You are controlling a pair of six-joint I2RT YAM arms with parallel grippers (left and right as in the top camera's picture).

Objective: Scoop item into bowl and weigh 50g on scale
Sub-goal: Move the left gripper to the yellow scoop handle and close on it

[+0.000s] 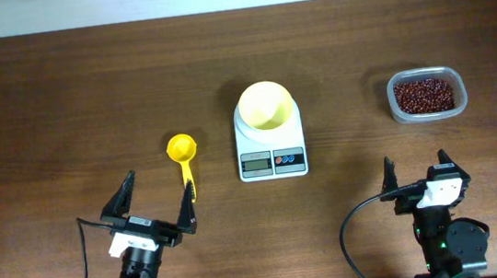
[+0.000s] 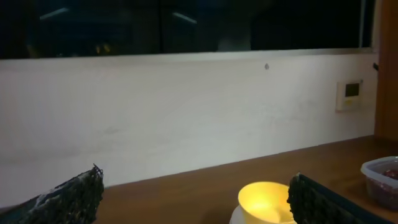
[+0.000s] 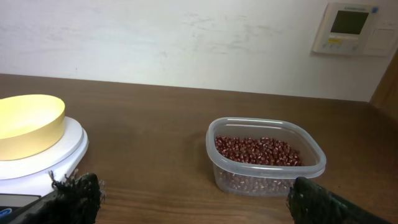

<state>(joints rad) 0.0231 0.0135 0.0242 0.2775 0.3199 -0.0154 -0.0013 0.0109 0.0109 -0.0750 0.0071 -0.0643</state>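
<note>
While both arms sit at the near edge of the table (image 1: 58,85), the beans (image 1: 425,95) lie towards the far right corner. They are straight beyond the right gripper (image 1: 414,158) and well apart from it. That gripper's fingers stand spread, with nothing between them. The left gripper (image 1: 159,182), at the near edge left of centre, is likewise spread wide and holds nothing. The beans are far off to its right, across the worktop.

The beans form a loose dark reddish layer in a clear rounded-rectangular container (image 1: 392,105), reaching roughly halfway up its walls in the right wrist view.

The pale yellow bowl (image 1: 265,105) stands on the rear part of the white scale (image 1: 254,143) at the middle of the worktop, farther back than both grippers. Its inside shows only bare yellow plastic. The scale's display and its red and blue buttons face the near edge; the reading is too small to make out.

A bright yellow scoop (image 1: 183,155) lies left of the scale, cup towards the far edge. The end of its handle is just beside the left gripper's inner finger.
</note>
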